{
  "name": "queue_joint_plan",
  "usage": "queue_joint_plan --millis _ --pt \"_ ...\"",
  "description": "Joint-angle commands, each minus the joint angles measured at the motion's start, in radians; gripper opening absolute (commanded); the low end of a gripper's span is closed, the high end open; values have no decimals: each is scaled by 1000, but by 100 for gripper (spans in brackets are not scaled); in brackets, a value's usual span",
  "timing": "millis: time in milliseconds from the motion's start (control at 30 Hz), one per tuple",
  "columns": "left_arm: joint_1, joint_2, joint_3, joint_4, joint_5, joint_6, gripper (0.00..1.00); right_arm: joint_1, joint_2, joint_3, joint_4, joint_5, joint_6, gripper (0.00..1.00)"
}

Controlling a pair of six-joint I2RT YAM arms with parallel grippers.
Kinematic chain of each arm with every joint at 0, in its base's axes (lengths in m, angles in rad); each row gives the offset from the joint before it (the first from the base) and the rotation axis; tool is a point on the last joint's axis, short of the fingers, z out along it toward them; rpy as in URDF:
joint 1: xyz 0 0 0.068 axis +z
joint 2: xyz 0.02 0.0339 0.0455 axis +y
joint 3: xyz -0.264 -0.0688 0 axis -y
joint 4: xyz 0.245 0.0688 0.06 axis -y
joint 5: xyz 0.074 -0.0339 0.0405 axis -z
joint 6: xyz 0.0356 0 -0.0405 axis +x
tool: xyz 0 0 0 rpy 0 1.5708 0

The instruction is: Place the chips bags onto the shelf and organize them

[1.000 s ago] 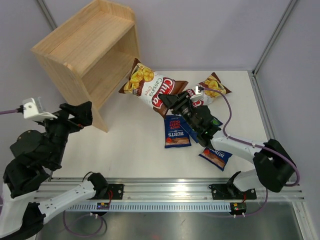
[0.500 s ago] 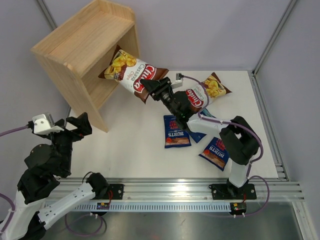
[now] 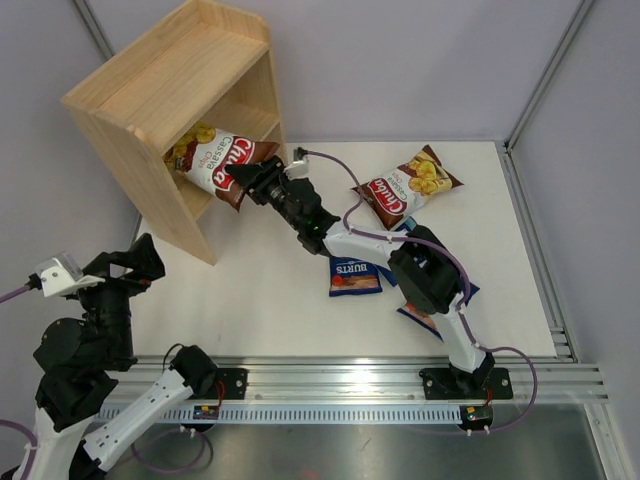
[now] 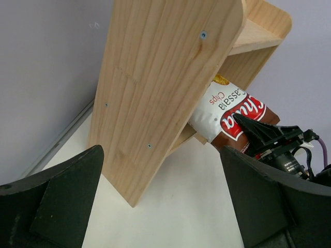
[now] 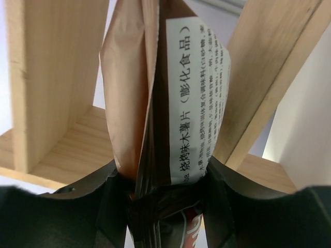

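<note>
- The right claw (image 3: 243, 180) is gripping a Chuba bag (image 3: 205, 157) by its dark top end, with its jaws partway closed on the foil.
- In the right wrist view, the fingers (image 5: 57, 217) are pinching the bag's folded back seam from both sides, and printed text is running up the white panel.
- That Chuba bag is lying tilted, its bottom end inside the shelf (image 3: 150, 95). It is sitting in the opening beneath the top board, between the two side panels.
- Its red-logo end is sticking out of the shelf toward 4 o'clock. I cannot tell whether the bag is touching the lower board.
- The shelf is standing at 10 o'clock on the worktop (image 3: 270, 310), with its open front facing about 4 o'clock.
- The right arm is spanning the worktop diagonally, from its base at 5 o'clock up to the shelf opening.
- The left claw (image 4: 160, 152) is hanging wide open at 8 o'clock with nothing between its fingers. It is near the shelf's near side panel but apart from it.
- A second Chuba bag (image 3: 405, 185) is lying flat at 1 o'clock, well apart from the shelf.
- A blue Burts bag (image 3: 352, 277) with a red label is lying flat just toward 5 o'clock of the worktop's middle, its top edge tucked under the right arm.
- Another Burts bag (image 3: 414, 318) is lying at 4 o'clock, mostly hidden by that arm.
</note>
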Motion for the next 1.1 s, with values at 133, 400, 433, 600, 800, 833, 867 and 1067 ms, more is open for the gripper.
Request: queue_joint_plan --millis 133,400,433,600,800,833,867,1067 --pt "56 -23 -28 59 -10 -12 99 54 91 180 -65 108 1 14" --pt "150 -14 -37 51 35 -41 99 93 167 300 -125 142 2 17" --pt "156 -13 -38 53 40 -43 99 99 170 301 -126 148 -4 17" --pt "187 -2 -40 51 58 -50 99 107 206 356 -140 128 10 18" --pt "205 -11 -43 48 52 -56 99 117 249 419 -171 138 11 18" --pt "208 -13 -42 47 47 -62 99 122 250 419 -169 141 13 18" --pt "214 -20 -45 48 44 -66 99 122 255 429 -169 144 10 18" --pt "234 -28 -52 50 50 -70 99 137 272 482 -218 156 -55 25"
